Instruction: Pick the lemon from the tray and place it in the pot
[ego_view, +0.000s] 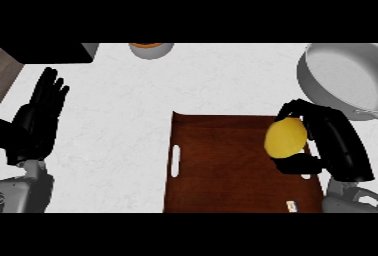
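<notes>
Lemon: the lemon (286, 137) sits inside the curl of the right hand (336, 145), over the right edge of the brown tray (221, 165); fingers arch over its far end and the thumb tucks in under its near end.

Right hand: closed round the lemon, holding it by its two ends with the palm along its right side (most of the yellow skin to the left of the palm shows plainly).

Lifted or not: I cannot tell from up here whether the fruit is clear of the tray or resting on it.

Left hand: the left hand (40, 117) stands open, fingers up, at the far left, well apart from everything; it is resting.

Pot: the grey pot (341, 80) lies just beyond the right hand's fingertips and a little to its right, mouth open and nothing seen inside.

How it should handle: I'd judge the lemon light, fairly stiff, with a waxy rind that could slide; being oval, it may roll or squirt out if pinched only at the tips.

Where to hold: around the belly, fingers and thumb on opposite sides, looks the safer hold (the present end-to-end wrap seems workable for so short a carry).

Other things: a bowl (151, 49) with something orange sits well beyond, to the hand's left.
</notes>
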